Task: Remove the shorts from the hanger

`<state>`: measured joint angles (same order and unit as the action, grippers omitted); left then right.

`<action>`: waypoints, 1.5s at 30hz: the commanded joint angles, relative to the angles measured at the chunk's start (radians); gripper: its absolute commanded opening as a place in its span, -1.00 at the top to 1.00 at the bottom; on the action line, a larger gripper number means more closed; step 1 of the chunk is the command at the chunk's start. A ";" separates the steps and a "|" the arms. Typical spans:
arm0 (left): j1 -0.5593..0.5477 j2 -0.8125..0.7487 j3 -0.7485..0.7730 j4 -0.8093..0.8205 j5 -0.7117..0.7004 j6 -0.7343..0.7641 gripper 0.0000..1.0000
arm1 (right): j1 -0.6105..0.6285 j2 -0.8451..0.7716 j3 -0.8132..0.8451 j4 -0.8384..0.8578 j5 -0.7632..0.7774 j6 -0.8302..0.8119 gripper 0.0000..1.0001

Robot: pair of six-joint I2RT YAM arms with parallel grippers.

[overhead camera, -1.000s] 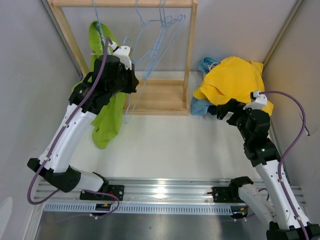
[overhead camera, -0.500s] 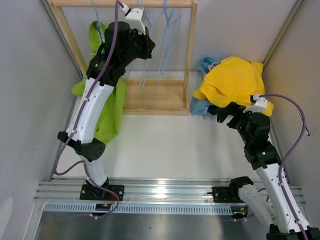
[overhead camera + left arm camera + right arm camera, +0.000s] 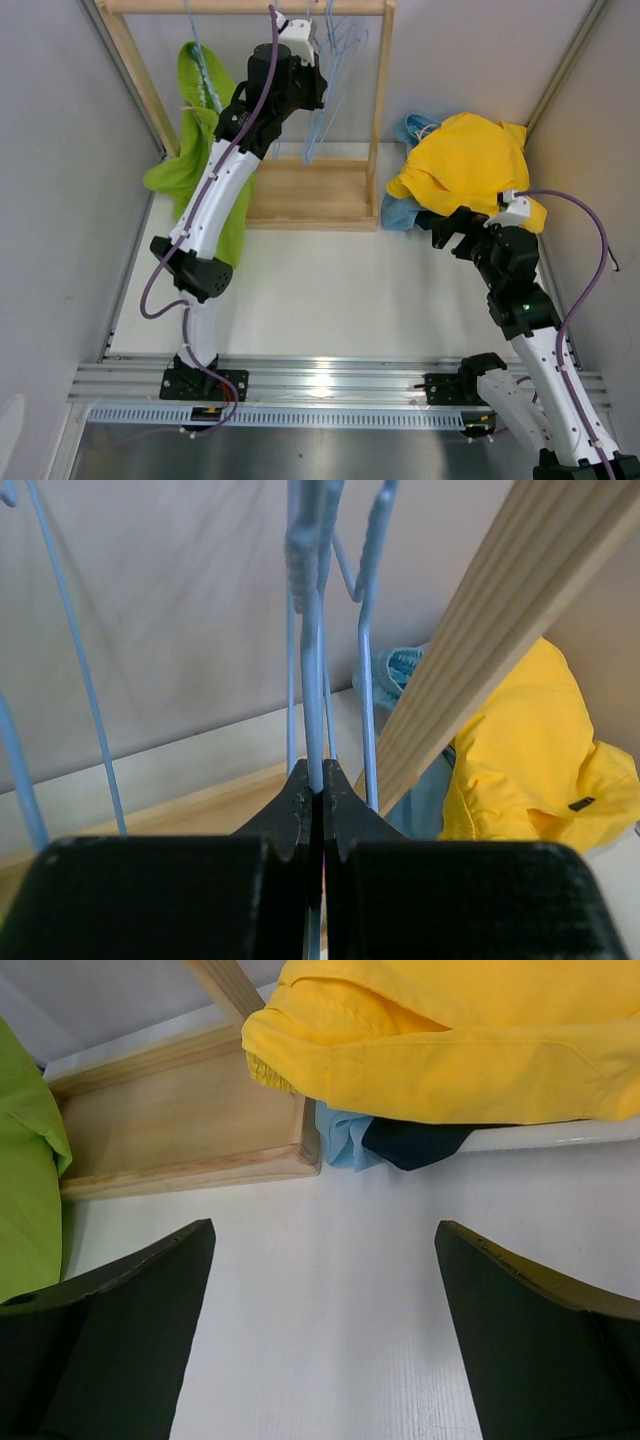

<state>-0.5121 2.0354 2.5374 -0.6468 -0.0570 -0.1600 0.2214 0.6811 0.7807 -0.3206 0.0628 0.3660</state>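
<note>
presently found left gripper (image 3: pixel 315 792) up at the rack (image 3: pixel 380 100), jaws pinched shut on the wire of a bare blue hanger (image 3: pixel 305 630); no fabric in that grip. noted right gripper (image 3: pixel 320 1340) spread wide, holding nothing, hovering well above the table (image 3: pixel 330 1260) near the yellow shorts (image 3: pixel 465 160). located those off the rack, lying at the right of it, with a light blue pair (image 3: pixel 345 1145) and a navy pair (image 3: pixel 415 1145) pinned beneath. located lime shorts (image 3: pixel 195 120) not yet freed, draped from the rack's left end, apart from both grippers. no sight of any patterned pair; possibly buried, cannot tell. judged well along: three pairs seen down, one seen left to pull. judged the present hold as hanger handling or a misplaced grasp, not progress on the lime shorts.
</note>
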 commanded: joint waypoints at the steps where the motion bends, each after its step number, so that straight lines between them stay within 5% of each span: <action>1: 0.043 0.012 0.058 0.124 -0.017 -0.039 0.99 | 0.003 -0.005 -0.018 0.043 -0.030 0.002 -0.99; 16: 0.076 0.105 0.072 0.168 0.042 -0.075 0.92 | -0.002 0.020 -0.014 0.060 -0.050 -0.002 -0.99; 22: 0.072 0.013 -0.027 0.130 0.049 -0.064 0.67 | -0.002 0.015 -0.014 0.057 -0.050 0.001 -0.99; 30: 0.052 -0.321 -0.131 0.038 0.100 -0.073 -0.37 | -0.001 0.008 -0.017 0.054 -0.041 0.001 -0.99; 37: 0.050 -0.631 -0.322 0.024 0.109 -0.070 -0.75 | -0.001 -0.003 -0.001 0.045 -0.037 0.005 -0.99; 45: 0.115 -0.719 -0.499 -0.068 -0.214 0.050 -0.86 | 0.007 -0.034 0.029 -0.006 -0.050 0.039 -0.99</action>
<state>-0.4397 1.1889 2.1422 -0.6113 -0.1383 -0.1699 0.2214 0.6693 0.7635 -0.3187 0.0177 0.3794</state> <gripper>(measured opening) 0.928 0.993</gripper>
